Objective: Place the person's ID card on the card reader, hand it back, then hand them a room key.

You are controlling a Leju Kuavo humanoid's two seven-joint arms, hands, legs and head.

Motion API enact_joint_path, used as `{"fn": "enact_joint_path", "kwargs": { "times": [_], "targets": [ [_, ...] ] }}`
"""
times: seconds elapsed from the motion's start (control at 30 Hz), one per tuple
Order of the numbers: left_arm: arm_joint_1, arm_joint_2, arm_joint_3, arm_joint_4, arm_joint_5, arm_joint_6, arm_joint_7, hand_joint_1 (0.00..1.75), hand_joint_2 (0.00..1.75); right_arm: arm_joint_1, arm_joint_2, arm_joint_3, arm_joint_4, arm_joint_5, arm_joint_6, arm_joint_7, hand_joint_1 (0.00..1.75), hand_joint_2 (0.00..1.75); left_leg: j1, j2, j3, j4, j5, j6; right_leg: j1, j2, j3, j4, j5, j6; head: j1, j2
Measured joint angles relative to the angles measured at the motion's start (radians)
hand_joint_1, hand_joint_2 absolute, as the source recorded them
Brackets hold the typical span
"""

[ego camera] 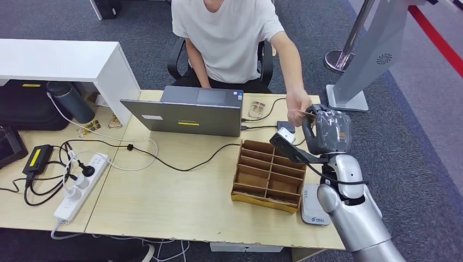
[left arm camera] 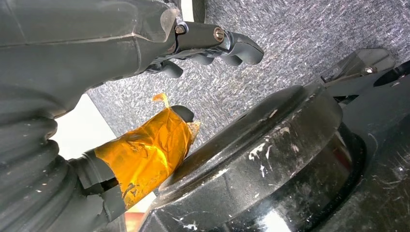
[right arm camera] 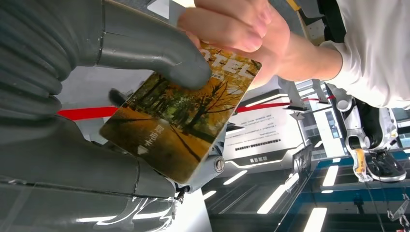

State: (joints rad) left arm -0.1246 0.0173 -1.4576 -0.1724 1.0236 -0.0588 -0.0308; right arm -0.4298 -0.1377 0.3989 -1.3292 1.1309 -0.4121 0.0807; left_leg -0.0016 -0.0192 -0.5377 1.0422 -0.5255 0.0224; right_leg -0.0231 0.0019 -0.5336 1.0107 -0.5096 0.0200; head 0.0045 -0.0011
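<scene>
My right hand (ego camera: 327, 131) is raised over the desk's far right, past the wooden divider box. It pinches a room key card (right arm camera: 179, 123) printed with autumn trees and hotel lettering, my thumb (right arm camera: 159, 53) pressed on its face. The person's hand (right arm camera: 237, 24) grips the card's other end, so both of us hold it. From the head view the card (ego camera: 304, 114) shows as a thin edge between the person's hand (ego camera: 297, 103) and mine. The white card reader (ego camera: 314, 204) lies by the desk's front right edge. My left hand (left arm camera: 111, 43) hangs over grey carpet, fingers apart, holding nothing.
A wooden divider box (ego camera: 267, 174) sits left of my right arm. A grey laptop (ego camera: 188, 114) stands open before the seated person. A power strip (ego camera: 82, 185) and cables lie on the left. A grey sign stand (ego camera: 360, 60) is on the floor at the right.
</scene>
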Motion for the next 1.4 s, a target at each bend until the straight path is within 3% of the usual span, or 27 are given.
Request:
{"fn": "enact_joint_path", "kwargs": {
  "times": [0.4,0.83,1.03,1.17,1.4],
  "targets": [
    [0.006,0.002,0.002,0.002,0.008,0.016,-0.014,0.00,1.75,0.050,0.001,0.001,-0.049,-0.008,-0.031,-0.013,1.75,1.75,0.000,0.001,0.001,0.000,0.000,0.000,0.000,0.000,0.000,0.000,0.000,0.000,0.000,0.000],
    [0.030,0.002,0.009,0.002,0.048,0.024,-0.011,0.00,1.75,0.466,-0.083,-0.106,-0.369,0.049,-0.165,-0.068,1.75,1.75,0.000,-0.002,-0.001,0.000,-0.001,0.000,0.000,-0.002,-0.002,-0.002,-0.001,0.000,0.000,0.000],
    [0.035,0.002,0.020,0.002,0.069,0.023,-0.005,0.00,1.75,0.626,-0.100,-0.176,-0.433,-0.013,-0.183,-0.090,1.75,1.75,0.000,-0.001,-0.001,0.000,-0.001,0.000,0.000,-0.001,-0.001,-0.002,-0.001,0.000,0.000,0.000],
    [0.035,0.002,0.024,0.002,0.072,0.021,-0.005,0.00,1.75,0.681,-0.100,-0.192,-0.440,-0.011,-0.183,-0.088,1.75,1.75,0.000,0.000,-0.001,0.000,-0.001,0.000,0.000,-0.001,-0.001,-0.002,-0.001,0.000,0.000,0.000],
    [0.035,0.002,0.024,0.002,0.069,0.015,-0.009,0.00,1.75,0.687,-0.098,-0.180,-0.386,-0.005,-0.176,-0.085,1.75,1.75,0.000,0.000,-0.001,0.000,0.000,0.000,0.000,0.000,-0.001,-0.002,0.000,0.000,0.000,0.000]
  ]
}}
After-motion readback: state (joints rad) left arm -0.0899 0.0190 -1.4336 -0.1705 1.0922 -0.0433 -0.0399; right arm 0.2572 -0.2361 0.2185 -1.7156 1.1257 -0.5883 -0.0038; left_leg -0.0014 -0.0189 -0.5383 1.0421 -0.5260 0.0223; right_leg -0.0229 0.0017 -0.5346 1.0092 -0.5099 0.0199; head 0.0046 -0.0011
